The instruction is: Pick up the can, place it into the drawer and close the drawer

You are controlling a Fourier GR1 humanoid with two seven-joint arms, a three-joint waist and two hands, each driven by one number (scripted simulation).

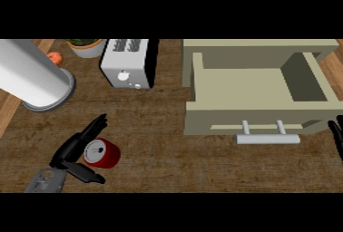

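Reaching in from the lower left, your left robot hand (pixel 72 152) brackets the short red can with the pale metal lid (pixel 102 152): straight fingers run up along its left side and the thumb juts out below it, so the hand is spread apart and not yet clamped on anything. That framing makes sense as a set-up for a side grasp, judging from the task. The can itself lies on the brown wood-grain counter (pixel 161 136), lid tilted toward you, well apart from the beige box-shaped drawer (pixel 254 84).

That drawer stands pulled out and bare inside, its pale bar handle (pixel 268 139) facing you, so the can has a ready landing spot and the front is there to push afterwards. Your right robot hand (pixel 337 136) shows only as dark fingers at the right edge, just beside the drawer front, resting; they look straight.

Along the back you have a large white cylinder (pixel 33 77), a white toaster (pixel 127 63), a small potted plant (pixel 85 45) and an orange fruit (pixel 54 57), all well clear of the path from can to drawer.
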